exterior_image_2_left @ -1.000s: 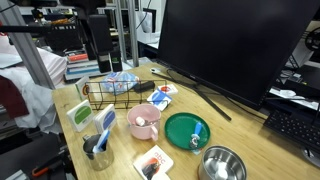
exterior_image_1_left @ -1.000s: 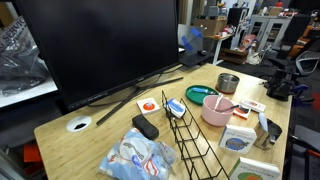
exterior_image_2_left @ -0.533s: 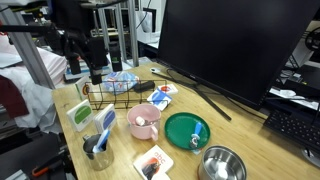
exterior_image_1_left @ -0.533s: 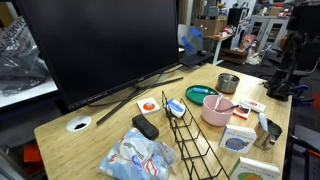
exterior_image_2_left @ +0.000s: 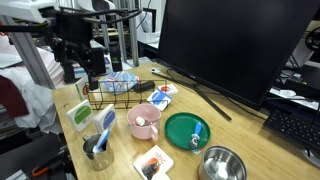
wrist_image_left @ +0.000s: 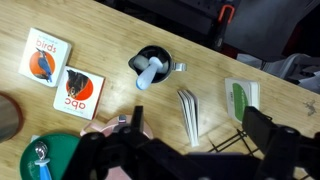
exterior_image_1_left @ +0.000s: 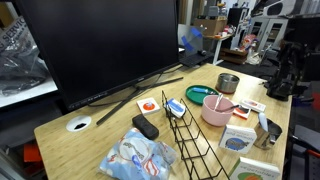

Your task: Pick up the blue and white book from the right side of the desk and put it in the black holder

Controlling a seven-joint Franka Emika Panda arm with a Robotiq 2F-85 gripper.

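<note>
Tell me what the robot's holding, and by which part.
Nothing: the gripper hangs open above the desk, fingers empty; the blue and white book sits on the desk.

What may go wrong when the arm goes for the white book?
The small white book with a blue round mark stands between the pink bowl and the grey cup of utensils; the open gripper may knock either. The book may also catch on the upright dividers of the black wire rack.

The desk (exterior_image_1_left: 100, 130) is matt pale wood (with visible grain), the black holder (exterior_image_1_left: 195, 142) thin wire, the bowl (exterior_image_1_left: 228, 82) pink plastic.
</note>
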